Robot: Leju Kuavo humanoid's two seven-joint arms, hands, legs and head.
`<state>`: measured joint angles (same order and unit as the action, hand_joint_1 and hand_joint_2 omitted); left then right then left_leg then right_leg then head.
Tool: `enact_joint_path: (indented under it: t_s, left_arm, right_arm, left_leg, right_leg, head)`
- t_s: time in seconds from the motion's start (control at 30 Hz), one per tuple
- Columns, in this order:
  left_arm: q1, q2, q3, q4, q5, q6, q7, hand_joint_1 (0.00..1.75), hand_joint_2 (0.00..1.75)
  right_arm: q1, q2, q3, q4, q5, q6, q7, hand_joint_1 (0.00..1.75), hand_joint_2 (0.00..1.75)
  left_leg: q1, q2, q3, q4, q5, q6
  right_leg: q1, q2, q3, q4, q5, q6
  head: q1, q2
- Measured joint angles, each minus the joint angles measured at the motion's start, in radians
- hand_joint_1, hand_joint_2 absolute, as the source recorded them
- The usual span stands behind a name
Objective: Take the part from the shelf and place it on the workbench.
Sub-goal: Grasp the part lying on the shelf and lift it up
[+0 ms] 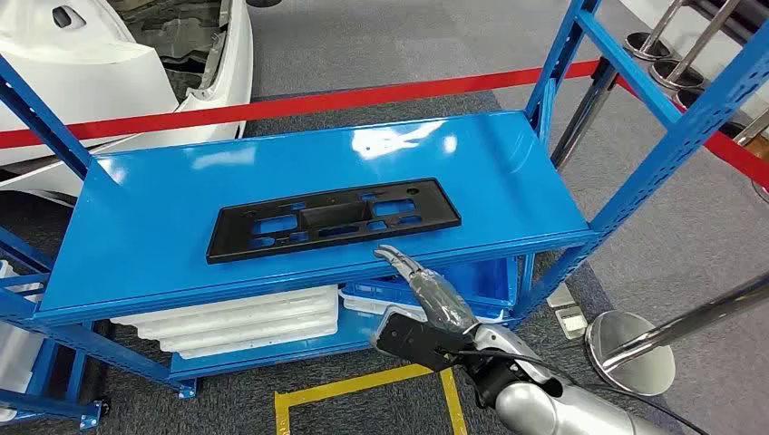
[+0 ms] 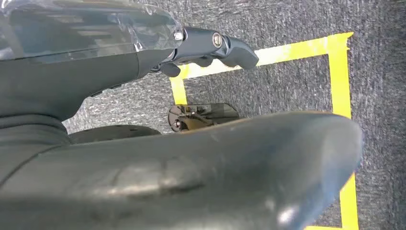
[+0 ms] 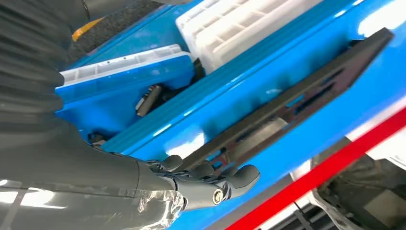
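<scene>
The flat black plastic part with cut-out slots (image 1: pixel 332 218) lies on the glossy blue metal shelf (image 1: pixel 145 245). The right hand (image 1: pixel 426 290) reaches near its front edge, fingers (image 3: pixel 239 176) loosely apart, holding nothing. The left hand (image 2: pixel 210 48) hangs over grey carpet (image 2: pixel 287 81), fingers open, empty.

Workshop or car-plant demo floor: blue steel rack (image 1: pixel 580 237) with a glossy shelf (image 1: pixel 145 236), white moulded trays (image 1: pixel 245 322) stacked below. White car body (image 1: pixel 118 63) behind a red barrier belt (image 1: pixel 363 98) on chrome posts (image 1: pixel 630 349), grey carpet (image 1: pixel 381 45) with yellow floor tape (image 1: pixel 363 385).
</scene>
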<state>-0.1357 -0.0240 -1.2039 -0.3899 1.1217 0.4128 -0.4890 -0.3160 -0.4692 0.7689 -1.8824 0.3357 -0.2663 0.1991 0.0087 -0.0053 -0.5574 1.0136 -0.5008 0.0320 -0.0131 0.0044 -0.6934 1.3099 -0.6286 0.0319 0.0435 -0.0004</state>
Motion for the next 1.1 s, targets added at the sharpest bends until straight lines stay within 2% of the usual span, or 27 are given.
enact_joint_path:
  t_s: [0.07,0.1,0.13,0.17,0.2,0.3,0.37,0.4,0.47,0.5,0.53,0.57,0.63,0.67,0.7,0.8,0.87,0.9,0.97,1.0,1.03,1.07,1.1]
  left_arm:
    - [0.0,0.0,0.0,0.0,0.0,0.0,0.0,0.0,0.0]
    - [0.001,0.0,0.0,0.0,0.0,0.0,0.0,0.0,0.0]
    - [0.0,0.0,-0.001,0.0,0.0,0.0,0.0,0.0,0.0]
    - [-0.001,0.0,-0.001,0.0,0.0,0.0,0.0,0.0,0.0]
    - [-0.001,0.0,-0.002,0.0,0.001,0.0,0.0,0.0,0.0]
    - [-0.002,0.0,-0.002,0.0,0.002,0.0,0.0,0.0,0.0]
    - [-0.002,0.0,-0.002,0.0,0.002,0.0,0.0,0.0,0.0]
    - [-0.002,0.0,-0.002,0.0,0.002,0.0,0.0,0.0,0.0]
    - [0.001,0.0,-0.002,0.0,0.003,0.0,0.0,0.0,0.0]
    - [0.003,0.0,-0.002,0.0,0.005,0.001,0.0,0.0,0.0]
    - [0.004,0.0,-0.002,0.0,0.007,0.001,0.0,0.0,0.0]
    - [0.005,0.0,-0.002,0.0,0.009,0.002,0.001,0.0,0.0]
    - [0.005,0.001,-0.002,0.0,0.012,0.003,0.001,0.0,0.0]
    - [0.006,0.002,-0.002,0.0,0.013,0.003,0.001,0.0,0.0]
    - [0.006,0.002,-0.002,0.0,0.015,0.004,0.001,0.0,0.0]
    - [0.005,0.003,-0.003,0.0,0.019,0.005,0.002,0.0,0.0]
    - [0.004,0.003,-0.002,0.0,0.019,0.006,0.002,0.0,0.0]
    - [0.004,0.003,-0.002,0.0,0.019,0.007,0.002,0.0,0.0]
    - [0.003,0.003,-0.002,0.0,0.02,0.007,0.002,0.0,0.0]
    - [0.003,0.003,-0.002,0.0,0.02,0.008,0.002,0.0,0.0]
    - [0.004,0.003,-0.003,0.0,0.02,0.008,0.002,0.0,0.0]
    - [0.004,0.003,-0.003,0.0,0.02,0.009,0.002,0.0,0.0]
    - [0.004,0.003,-0.003,0.0,0.019,0.009,0.002,0.0,0.0]
  right_arm:
    - [0.0,-0.003,-0.005,-0.001,0.003,0.002,0.002,0.0,1.75]
    - [0.0,-0.005,-0.009,-0.003,0.008,0.004,0.006,0.0,1.75]
    - [0.0,-0.007,-0.013,-0.004,0.016,0.007,0.011,0.0,1.75]
    - [-0.002,-0.01,-0.015,-0.007,0.026,0.012,0.018,0.0,1.75]
    - [-0.003,-0.013,-0.017,-0.009,0.039,0.019,0.028,0.0,1.75]
    - [-0.006,-0.024,-0.025,-0.016,0.07,0.037,0.051,0.0,1.75]
    - [-0.011,-0.029,-0.029,-0.021,0.076,0.041,0.055,0.0,1.75]
    - [-0.014,-0.031,-0.03,-0.023,0.078,0.043,0.057,0.0,1.75]
    - [-0.017,-0.034,-0.032,-0.025,0.084,0.051,0.063,0.0,1.75]
    - [-0.017,-0.036,-0.032,-0.025,0.089,0.057,0.069,0.0,1.75]
    - [-0.019,-0.039,-0.032,-0.026,0.094,0.065,0.076,0.0,1.75]
    - [-0.021,-0.042,-0.032,-0.027,0.098,0.072,0.083,0.0,1.75]
    - [-0.03,-0.051,-0.033,-0.029,0.103,0.086,0.097,0.0,1.75]
    - [-0.035,-0.056,-0.033,-0.03,0.104,0.091,0.103,0.0,1.75]
    - [-0.04,-0.061,-0.034,-0.03,0.103,0.097,0.109,0.0,1.75]
    - [-0.049,-0.077,-0.038,-0.034,0.096,0.109,0.125,0.0,1.75]
    - [-0.055,-0.09,-0.043,-0.038,0.092,0.113,0.131,0.0,1.75]
    - [-0.057,-0.096,-0.045,-0.039,0.09,0.114,0.133,0.0,1.75]
    - [-0.059,-0.106,-0.047,-0.04,0.084,0.121,0.14,0.0,1.75]
    - [-0.057,-0.111,-0.047,-0.04,0.079,0.127,0.145,0.0,1.75]
    - [-0.056,-0.115,-0.047,-0.04,0.074,0.134,0.15,0.0,1.75]
    - [-0.056,-0.12,-0.047,-0.039,0.068,0.143,0.155,0.0,1.75]
    - [-0.056,-0.125,-0.048,-0.039,0.061,0.153,0.161,0.0,1.75]
  left_leg:
    - [0.0,-0.001,0.011,0.0,-0.007,-0.001]
    - [0.0,-0.001,0.02,0.0,-0.014,-0.004]
    - [-0.001,-0.002,0.028,0.0,-0.021,-0.008]
    - [-0.002,-0.003,0.032,0.001,-0.026,-0.012]
    - [-0.003,-0.003,0.033,0.002,-0.03,-0.017]
    - [-0.003,-0.003,0.036,0.002,-0.039,-0.031]
    - [-0.003,-0.002,0.022,0.047,-0.066,-0.042]
    - [-0.002,-0.002,-0.004,0.102,-0.09,-0.045]
    - [0.0,-0.001,-0.08,0.236,-0.133,-0.049]
    - [0.0,-0.001,-0.112,0.28,-0.136,-0.05]
    - [0.0,-0.001,-0.126,0.285,-0.117,-0.049]
    - [0.0,-0.001,-0.121,0.251,-0.079,-0.046]
    - [-0.003,-0.001,-0.082,0.127,0.008,-0.036]
    - [-0.005,-0.002,-0.063,0.072,0.031,-0.031]
    - [-0.007,-0.001,-0.052,0.041,0.038,-0.027]
    - [-0.007,-0.001,-0.044,0.018,0.028,-0.016]
    - [-0.002,-0.001,-0.031,0.003,0.028,-0.007]
    - [0.0,0.0,-0.025,-0.002,0.027,-0.003]
    - [0.0,0.001,-0.018,-0.004,0.021,0.003]
    - [0.001,0.001,-0.016,-0.003,0.018,0.004]
    - [0.001,0.001,-0.012,-0.003,0.013,0.004]
    - [0.002,0.0,-0.006,-0.002,0.008,0.002]
    - [0.003,0.0,0.002,-0.001,0.002,-0.001]
  right_leg:
    - [0.0,0.0,0.02,-0.064,0.055,-0.003]
    - [0.0,0.0,0.041,-0.131,0.103,-0.006]
    - [0.003,0.0,0.063,-0.192,0.137,-0.01]
    - [0.005,0.0,0.08,-0.24,0.154,-0.014]
    - [0.007,0.0,0.089,-0.266,0.157,-0.018]
    - [0.008,0.002,0.097,-0.28,0.147,-0.032]
    - [0.004,0.0,0.108,-0.289,0.144,-0.043]
    - [0.003,-0.002,0.114,-0.291,0.141,-0.048]
    - [0.004,-0.004,0.123,-0.292,0.133,-0.056]
    - [0.005,-0.003,0.128,-0.292,0.128,-0.058]
    - [0.005,-0.002,0.135,-0.291,0.123,-0.057]
    - [0.005,-0.001,0.143,-0.291,0.117,-0.056]
    - [0.007,0.0,0.161,-0.291,0.104,-0.051]
    - [0.008,0.001,0.166,-0.29,0.098,-0.047]
    - [0.009,0.002,0.168,-0.29,0.094,-0.043]
    - [0.009,0.002,0.17,-0.292,0.087,-0.028]
    - [0.007,0.0,0.162,-0.261,0.065,-0.016]
    - [0.005,0.0,0.14,-0.216,0.044,-0.01]
    - [0.002,0.0,0.064,-0.086,-0.001,-0.001]
    - [-0.001,0.0,0.028,-0.037,-0.007,0.003]
    - [-0.003,0.0,0.009,-0.021,0.005,0.006]
    - [-0.005,0.0,0.009,-0.044,0.037,0.008]
    - [-0.007,-0.001,0.027,-0.103,0.085,0.009]
  head:
    - [0.005,0.0]
    - [0.01,0.0]
    - [0.012,0.0]
    - [0.014,0.0]
    - [0.015,0.0]
    - [0.008,0.0]
    - [-0.001,0.0]
    - [-0.006,0.0]
    - [-0.017,0.0]
    - [-0.02,0.0]
    - [-0.023,0.0]
    - [-0.026,0.0]
    - [-0.033,0.0]
    - [-0.036,0.0]
    - [-0.038,0.0]
    - [-0.039,0.0]
    - [-0.034,0.0]
    - [-0.029,0.0]
    - [-0.02,0.0]
    - [-0.016,0.0]
    - [-0.012,0.0]
    - [-0.009,0.0]
    - [-0.004,0.0]
